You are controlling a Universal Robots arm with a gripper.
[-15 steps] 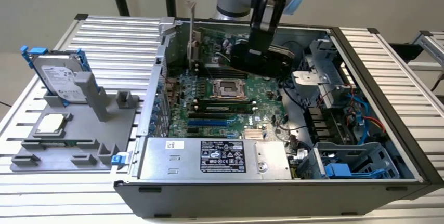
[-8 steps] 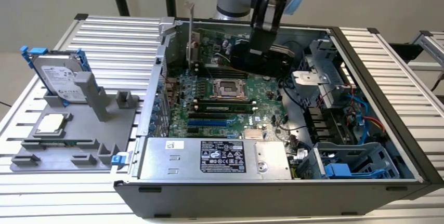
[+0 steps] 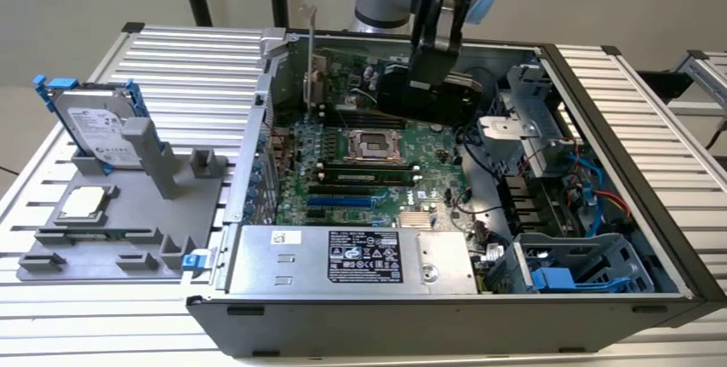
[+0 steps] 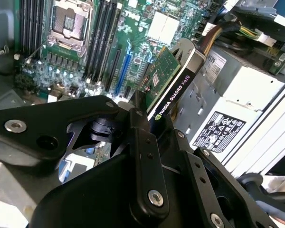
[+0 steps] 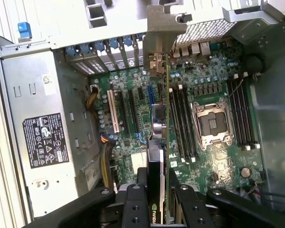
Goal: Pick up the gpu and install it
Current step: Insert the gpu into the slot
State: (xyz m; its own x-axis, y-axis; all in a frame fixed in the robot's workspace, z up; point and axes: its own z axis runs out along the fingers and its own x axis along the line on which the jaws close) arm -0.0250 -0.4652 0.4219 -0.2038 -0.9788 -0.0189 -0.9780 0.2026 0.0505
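My gripper [image 3: 437,43] is shut on the gpu [image 3: 427,96], which hangs on edge inside the open computer case [image 3: 636,171], above the green motherboard [image 3: 340,158]. In the second wrist view the gpu [image 4: 173,80] juts out from between my black fingers [image 4: 141,124], with its green board on one face and its black shroud on the other. In the first wrist view the gpu [image 5: 166,118] appears edge-on over the expansion slots [image 5: 133,109]. Its silver end bracket [image 5: 160,28] points at the case's rear wall, and my gripper [image 5: 159,192] clamps the opposite end.
The empty processor socket [image 3: 369,144] and memory slots [image 5: 180,123] lie beside the gpu. A silver power supply [image 3: 352,256] fills the case's near side, with a drive cage [image 3: 568,273] and cables on the exterior view's right. A hard drive in a blue frame [image 3: 100,129] stands on a grey fixture [image 3: 125,231] outside.
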